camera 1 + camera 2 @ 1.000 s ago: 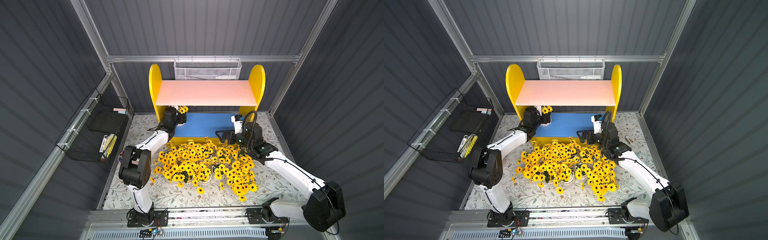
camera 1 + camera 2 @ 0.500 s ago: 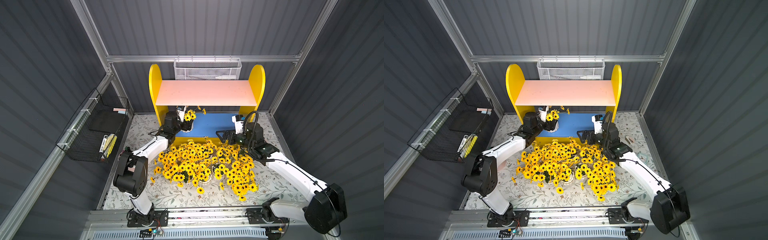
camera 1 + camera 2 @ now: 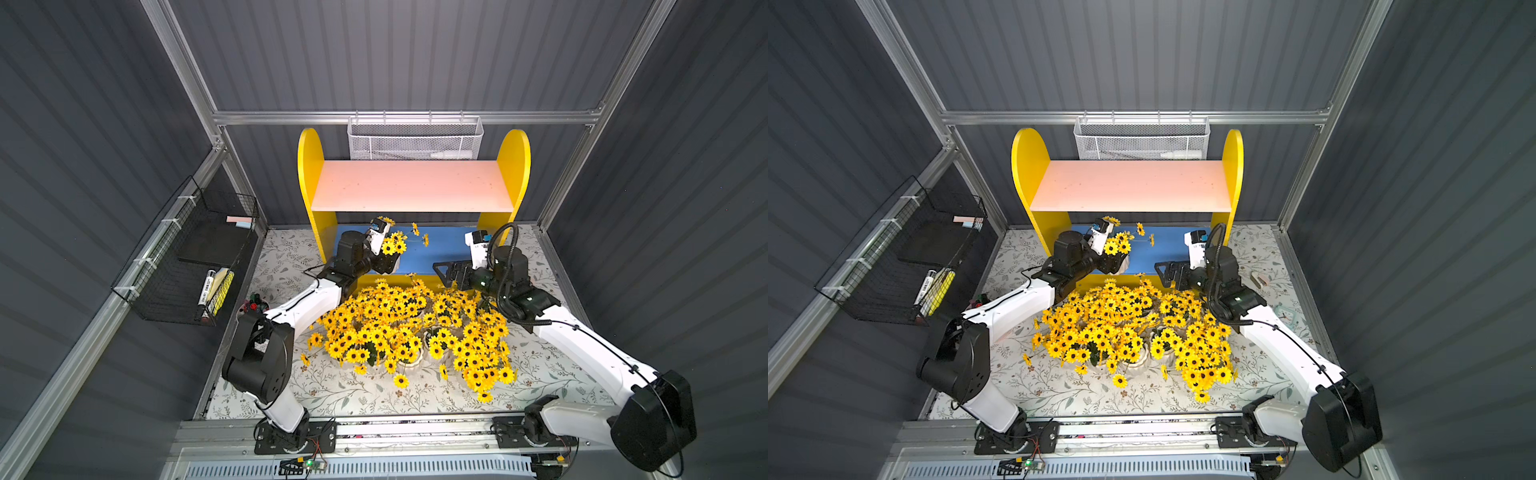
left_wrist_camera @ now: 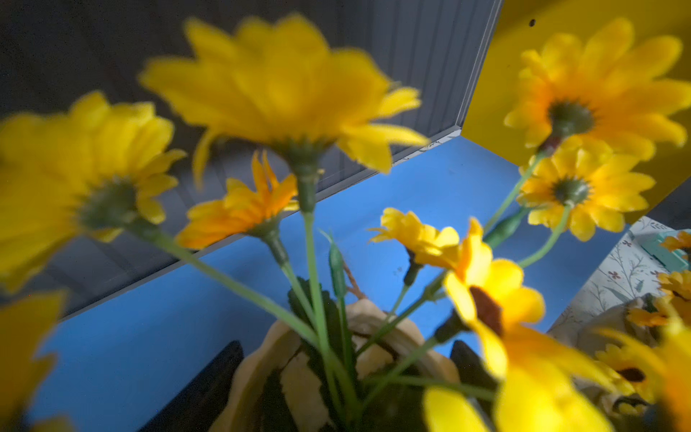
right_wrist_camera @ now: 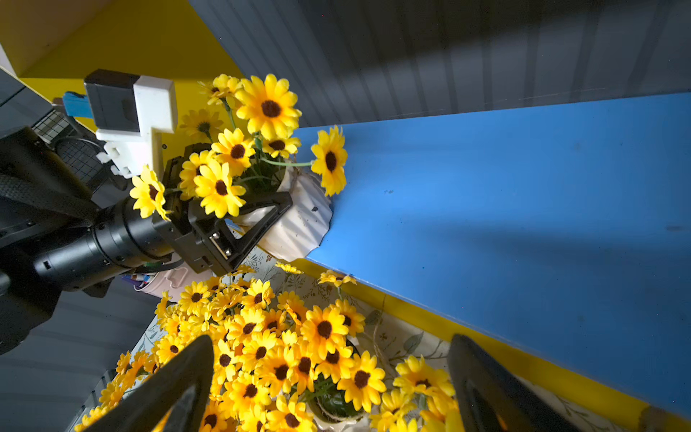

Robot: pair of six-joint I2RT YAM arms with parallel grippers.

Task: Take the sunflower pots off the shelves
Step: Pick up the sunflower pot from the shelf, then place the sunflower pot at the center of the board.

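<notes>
At the front edge of the blue lower board (image 5: 486, 205) of the shelves (image 3: 309, 174), the left gripper (image 3: 387, 261) is closed around one sunflower pot (image 5: 299, 220), which is tilted. The other sunflower pots (image 3: 407, 328) stand crowded on the table (image 3: 353, 395) just before the shelves. Above their far edge, the right gripper (image 3: 444, 274) hovers with its jaws wide apart, holding nothing.
</notes>
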